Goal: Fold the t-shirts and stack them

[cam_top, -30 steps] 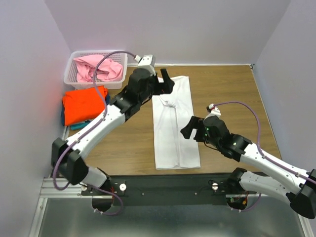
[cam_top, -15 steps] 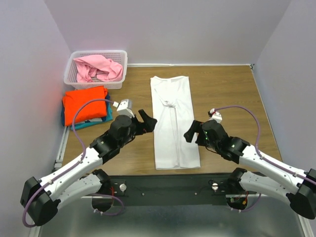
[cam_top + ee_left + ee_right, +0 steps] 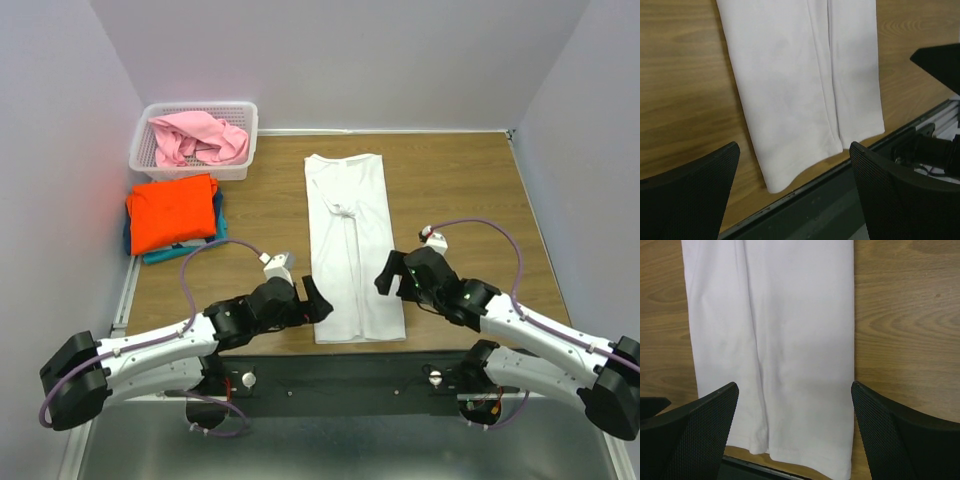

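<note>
The white cotton t-shirt (image 3: pixel 350 245), folded into a long strip, lies flat on the brown wooden tabletop (image 3: pixel 460 190) — soft, light and limp, probably best pinched at its hem corners. The left hand (image 3: pixel 316 299) and right hand (image 3: pixel 386 272) flank that hem, both spread and empty. The wrist views show the lengthwise overlap — only the top view shows the collar.

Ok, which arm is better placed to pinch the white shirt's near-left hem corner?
Left, probably. The left gripper hangs open beside the white t-shirt near that corner; the right gripper, also open, is at its opposite edge.
</note>
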`<state>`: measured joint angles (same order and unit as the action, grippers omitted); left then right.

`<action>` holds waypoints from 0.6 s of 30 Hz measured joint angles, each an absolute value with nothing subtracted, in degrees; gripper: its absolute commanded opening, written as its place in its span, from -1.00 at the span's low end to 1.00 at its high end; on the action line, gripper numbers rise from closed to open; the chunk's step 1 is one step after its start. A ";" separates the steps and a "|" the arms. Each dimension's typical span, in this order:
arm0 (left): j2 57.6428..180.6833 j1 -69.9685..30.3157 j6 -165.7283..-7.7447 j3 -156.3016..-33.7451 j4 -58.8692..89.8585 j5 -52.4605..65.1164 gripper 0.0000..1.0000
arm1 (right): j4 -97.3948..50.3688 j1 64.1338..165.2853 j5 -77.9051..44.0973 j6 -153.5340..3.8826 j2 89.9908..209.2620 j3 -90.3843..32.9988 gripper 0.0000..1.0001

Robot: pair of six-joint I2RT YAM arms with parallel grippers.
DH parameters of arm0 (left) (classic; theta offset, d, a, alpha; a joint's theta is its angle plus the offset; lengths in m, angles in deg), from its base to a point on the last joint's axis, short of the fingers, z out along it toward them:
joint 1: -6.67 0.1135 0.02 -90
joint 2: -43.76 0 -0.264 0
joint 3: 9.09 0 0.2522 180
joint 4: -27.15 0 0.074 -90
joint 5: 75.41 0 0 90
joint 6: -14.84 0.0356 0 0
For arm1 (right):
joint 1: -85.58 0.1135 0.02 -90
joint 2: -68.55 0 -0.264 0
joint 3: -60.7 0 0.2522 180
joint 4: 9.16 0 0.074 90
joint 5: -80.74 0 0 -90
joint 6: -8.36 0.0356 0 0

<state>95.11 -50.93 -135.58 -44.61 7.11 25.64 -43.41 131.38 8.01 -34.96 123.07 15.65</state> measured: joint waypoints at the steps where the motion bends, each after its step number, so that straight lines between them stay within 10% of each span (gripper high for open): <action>1: 95.11 -52.40 -136.63 -44.28 7.02 25.29 0.93 | -43.85 131.38 8.04 -34.88 122.91 15.96 1.00; 18: 102.45 -60.09 -145.15 -43.04 4.66 22.45 0.36 | -48.59 131.38 9.44 -33.39 122.72 17.45 1.00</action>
<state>102.45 -60.09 -145.15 -43.04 4.66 22.45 -48.59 131.38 9.44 -33.39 122.72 17.45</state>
